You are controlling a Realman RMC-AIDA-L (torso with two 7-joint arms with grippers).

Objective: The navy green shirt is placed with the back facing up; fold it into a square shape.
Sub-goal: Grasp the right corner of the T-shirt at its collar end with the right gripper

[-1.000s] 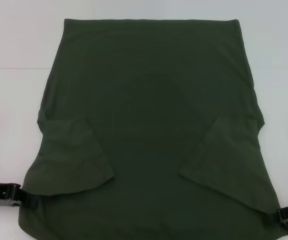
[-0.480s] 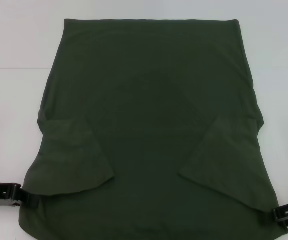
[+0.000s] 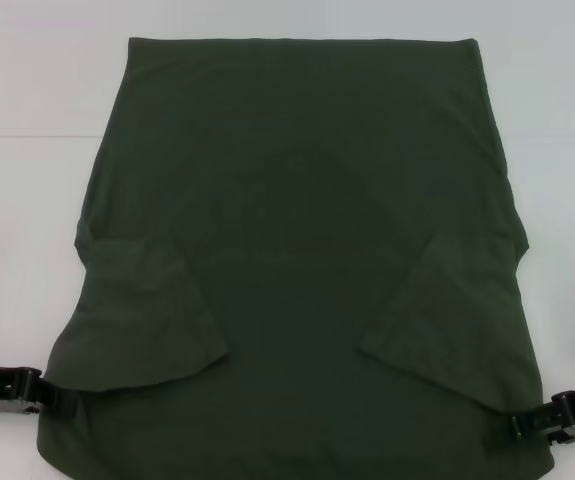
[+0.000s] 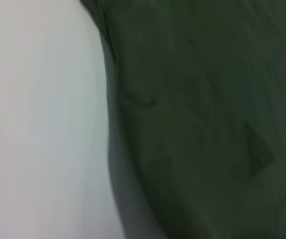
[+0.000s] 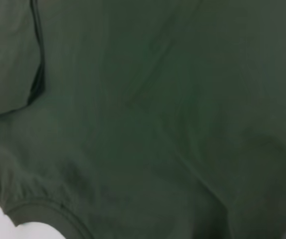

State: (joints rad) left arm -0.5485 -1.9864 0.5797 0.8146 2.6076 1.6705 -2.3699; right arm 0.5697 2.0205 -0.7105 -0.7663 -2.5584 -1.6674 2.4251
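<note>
we see left end effector (image 3: 52,398): glossy black, blocky, boxy links | right end effector (image 3: 529,424): same black, small pale marks

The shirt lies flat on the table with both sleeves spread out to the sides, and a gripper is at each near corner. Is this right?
Not quite. The head view shows both sleeves of the shirt folded inward onto the body, not spread out. The rest holds: it lies flat on the table, with the left gripper and right gripper at its near corners.
</note>
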